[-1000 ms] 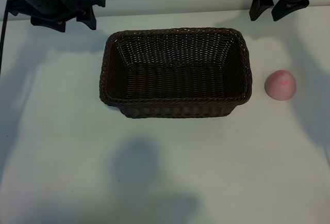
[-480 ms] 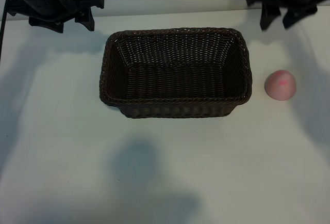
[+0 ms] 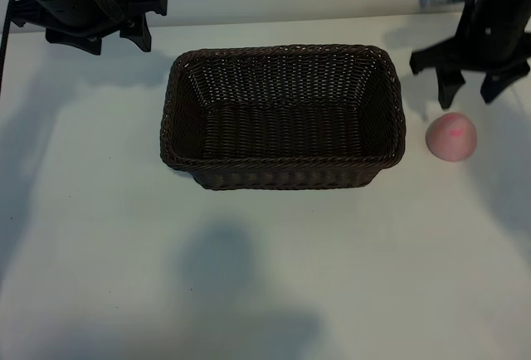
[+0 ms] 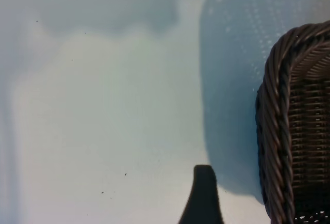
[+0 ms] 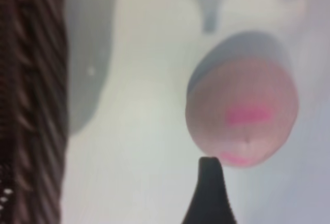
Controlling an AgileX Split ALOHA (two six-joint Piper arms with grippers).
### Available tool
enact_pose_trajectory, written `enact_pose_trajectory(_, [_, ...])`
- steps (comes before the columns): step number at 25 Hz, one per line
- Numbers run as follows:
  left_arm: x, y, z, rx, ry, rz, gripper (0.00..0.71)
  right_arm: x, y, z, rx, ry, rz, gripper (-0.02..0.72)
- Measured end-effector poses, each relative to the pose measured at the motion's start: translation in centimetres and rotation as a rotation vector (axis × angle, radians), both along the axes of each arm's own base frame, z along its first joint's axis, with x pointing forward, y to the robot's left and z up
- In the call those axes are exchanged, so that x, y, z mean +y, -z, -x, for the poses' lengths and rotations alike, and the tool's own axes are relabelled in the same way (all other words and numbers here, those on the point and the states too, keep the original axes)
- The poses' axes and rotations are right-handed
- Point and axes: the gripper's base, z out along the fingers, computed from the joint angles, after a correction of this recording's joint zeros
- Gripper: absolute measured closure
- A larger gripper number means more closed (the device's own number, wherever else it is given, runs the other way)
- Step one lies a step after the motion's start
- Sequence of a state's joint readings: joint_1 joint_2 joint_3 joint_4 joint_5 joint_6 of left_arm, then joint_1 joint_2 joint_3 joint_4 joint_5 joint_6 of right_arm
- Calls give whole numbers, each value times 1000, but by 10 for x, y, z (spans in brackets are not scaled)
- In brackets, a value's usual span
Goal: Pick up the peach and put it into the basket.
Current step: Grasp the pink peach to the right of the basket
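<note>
the small round pale pink peach [image 3: 451, 137], marked with a brighter pink-red blotch, sits on the white table [image 3: 265, 269] just beside the right short end of the basket, apart from it and outside it. the large rectangular dark brown woven wicker basket [image 3: 283, 116], sloped sides and braided rim, stands upright mid-table with nothing inside. the right gripper [image 3: 470, 92] hangs just behind the peach at the table's far right, black fingers [image 3: 450, 86] spread apart and pointing down, nothing between them, not touching the fruit. in the right wrist view the peach [image 5: 242, 112] fills the middle, one dark fingertip [image 5: 209, 193] showing just before it and a strip of the basket's [image 5: 28, 105] weave along one edge. the left gripper [image 3: 99, 32] is parked at the far left corner behind the basket, jaws released and holding nothing; its wrist view shows only one dark fingertip [image 4: 202, 198], bare table [image 4: 103, 105] and the braided corner of the basket [image 4: 289, 126]. soft shadows of the arms lie on the table surface.
</note>
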State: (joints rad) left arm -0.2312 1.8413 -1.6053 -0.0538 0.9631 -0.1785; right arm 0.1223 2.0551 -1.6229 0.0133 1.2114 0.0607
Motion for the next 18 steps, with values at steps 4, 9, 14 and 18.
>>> enact_pose_trajectory(4, [0,0,0,0,0,0,112,0,21,8,11,11,-5,154])
enact_pose_trajectory(9, [0,0,0,0,0,-1,112,0,47,15,-20,23,-23,154])
enact_pose_trajectory(14, [0,0,-1,-7,0,1,112,0,58,17,-75,32,-34,217])
enact_pose_trajectory(18, [0,0,-1,-15,0,2,112,-1,59,16,-82,41,-25,485])
